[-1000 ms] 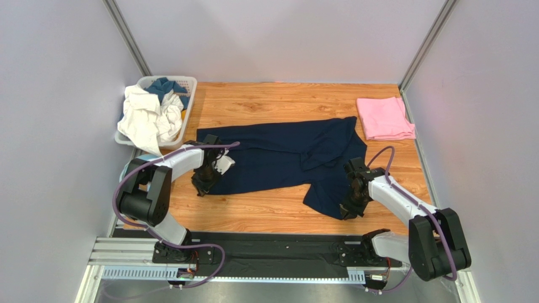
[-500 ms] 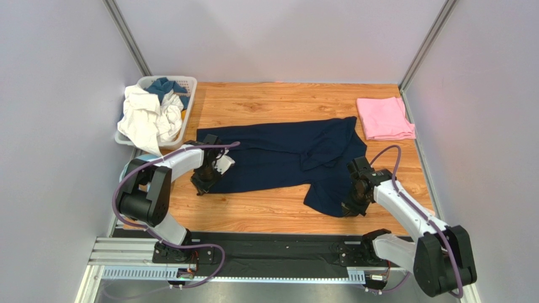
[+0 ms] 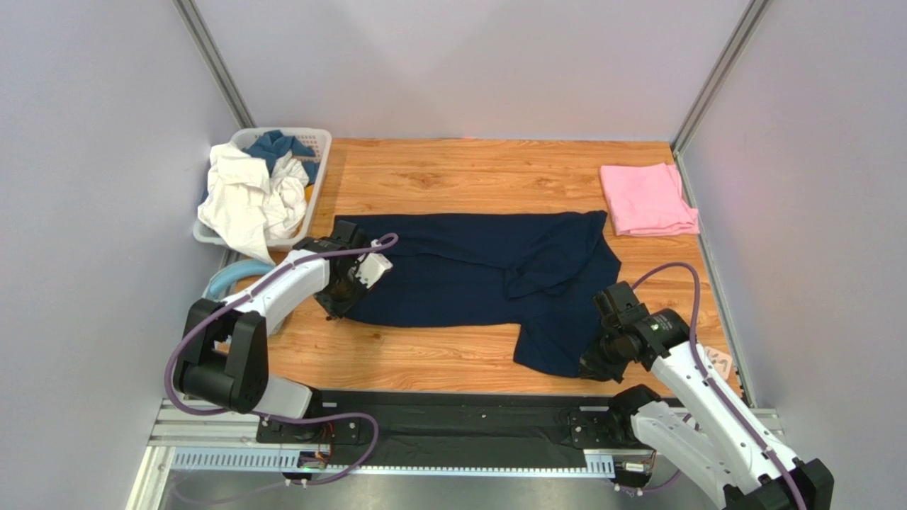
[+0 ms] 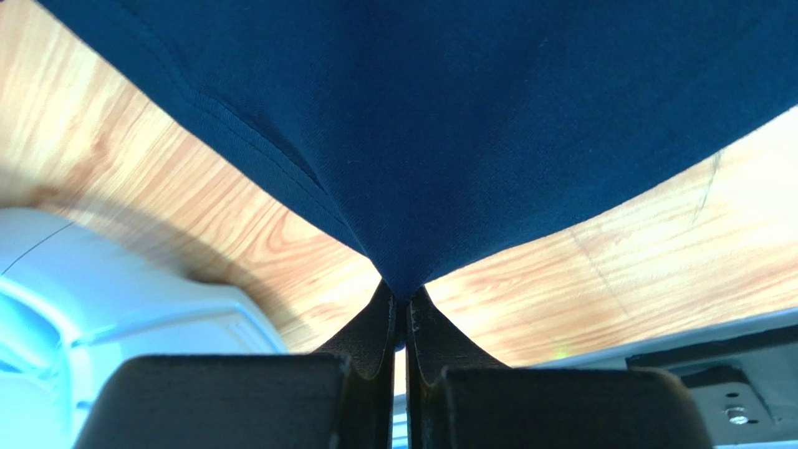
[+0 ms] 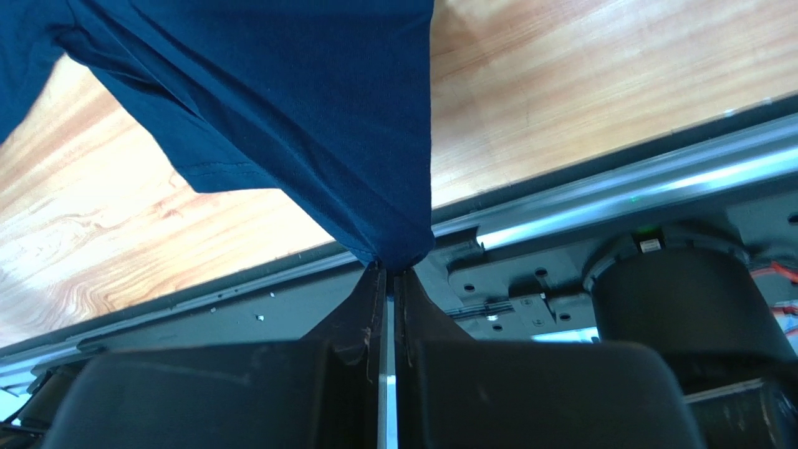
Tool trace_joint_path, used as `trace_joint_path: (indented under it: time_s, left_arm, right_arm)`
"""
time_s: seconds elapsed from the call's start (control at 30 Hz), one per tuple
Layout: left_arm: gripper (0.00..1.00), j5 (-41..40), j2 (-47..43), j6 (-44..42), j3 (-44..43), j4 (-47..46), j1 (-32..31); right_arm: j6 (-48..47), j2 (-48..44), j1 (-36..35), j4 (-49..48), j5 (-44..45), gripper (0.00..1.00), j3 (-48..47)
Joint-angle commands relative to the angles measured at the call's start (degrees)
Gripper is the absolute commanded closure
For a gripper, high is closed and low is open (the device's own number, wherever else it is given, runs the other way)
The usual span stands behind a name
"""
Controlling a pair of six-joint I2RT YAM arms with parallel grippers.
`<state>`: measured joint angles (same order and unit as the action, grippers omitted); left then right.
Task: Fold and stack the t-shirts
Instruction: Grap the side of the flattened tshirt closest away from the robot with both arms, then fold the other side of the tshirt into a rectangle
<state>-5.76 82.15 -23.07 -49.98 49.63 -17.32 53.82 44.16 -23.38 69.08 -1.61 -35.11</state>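
Observation:
The dark navy t-shirt lies spread across the middle of the wooden table, partly bunched at its right side. My left gripper is shut on its near left corner; in the left wrist view the navy cloth hangs from the closed fingertips. My right gripper is shut on the shirt's near right corner, lifted near the table's front edge; the cloth runs up from the pinched tips. The light pink t-shirt lies folded at the back right.
A white basket holding white and blue clothes stands at the back left. A light-blue curved object lies by the left arm. Grey walls close in both sides. The black rail runs along the front edge.
Both grippers have lifted the navy shirt's corners, the right one further and outward. The shirt's back right corner has moved toward the near edge.

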Motion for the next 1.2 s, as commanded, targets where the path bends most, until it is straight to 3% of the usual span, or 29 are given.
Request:
trace_joint_path:
  time_s: [0.0,0.33,0.53,0.77,1.0,1.17]
  left_arm:
    - [1.0,-1.0,-3.5,-2.6,0.5,2.6,0.2]
    - [1.0,-2.4,-5.8,-4.8,0.6,3.3,1.7]
    - [1.0,-3.2,-2.8,-6.1,-5.3,3.6,3.3]
    - [1.0,-3.8,5.1,-8.1,-14.3,3.4,4.7]
    - [1.0,-4.9,15.2,-9.7,-27.1,4.3,6.2]
    - [1.0,-5.8,20.3,-10.4,-31.6,4.5,7.0]
  right_arm:
    - [2.8,-1.9,-1.2,5.3,-0.5,1.0,-3.3]
    - [2.7,-2.7,-1.6,9.2,1.5,1.0,-9.7]
    - [0.7,3.0,-1.6,9.2,7.0,1.0,-19.4]
    - [-3.5,10.4,0.5,5.0,11.4,1.0,-26.8]
    - [-8.8,19.0,6.6,-0.8,10.4,1.0,-31.4]
    - [-11.5,24.4,11.2,-3.9,9.1,1.0,-37.4]
